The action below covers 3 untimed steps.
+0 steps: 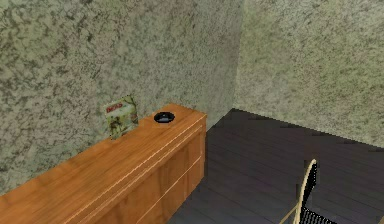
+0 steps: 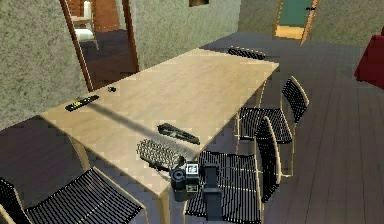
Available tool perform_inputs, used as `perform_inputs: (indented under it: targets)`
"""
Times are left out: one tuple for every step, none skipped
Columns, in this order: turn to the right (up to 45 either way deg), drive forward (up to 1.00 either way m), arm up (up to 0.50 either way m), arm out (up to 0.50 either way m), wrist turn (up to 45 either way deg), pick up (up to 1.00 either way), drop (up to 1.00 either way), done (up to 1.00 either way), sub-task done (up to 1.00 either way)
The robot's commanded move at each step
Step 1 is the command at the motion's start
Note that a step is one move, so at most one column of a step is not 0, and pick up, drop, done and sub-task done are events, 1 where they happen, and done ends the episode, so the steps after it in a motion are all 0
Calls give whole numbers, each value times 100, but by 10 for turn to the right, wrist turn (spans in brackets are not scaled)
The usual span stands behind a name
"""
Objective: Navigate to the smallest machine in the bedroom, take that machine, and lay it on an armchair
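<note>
my fingers (image 2: 177,178) sit at the near edge of the long pale wooden surface (image 2: 200,85), at the end of my dark square arm (image 2: 212,188), with black mesh chairs on pale wooden frames (image 2: 255,165) close by. a dark ridged slab (image 2: 157,155) lies on the surface right by my fingers, so i cannot tell whether i am gripping anything. just past it lies a flat black oblong gadget (image 2: 178,131). well apart, toward the arm side view's left, lie a slim black remote-like bar (image 2: 80,103) and a tiny dark thing (image 2: 112,89). i cannot tell which of these is the smallest machine. in the forward view, a brown wooden sideboard (image 1: 120,175) against a speckled green wall carries a dark round dish (image 1: 164,118) and a green and white box (image 1: 121,113).
</note>
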Motion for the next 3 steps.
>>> perform_inputs:
  targets:
    - [0,0,0,0,0,100,0,0,0]
    - [0,0,10,0,0,0,0,0,0]
    - [0,0,18,0,0,0,0,0,0]
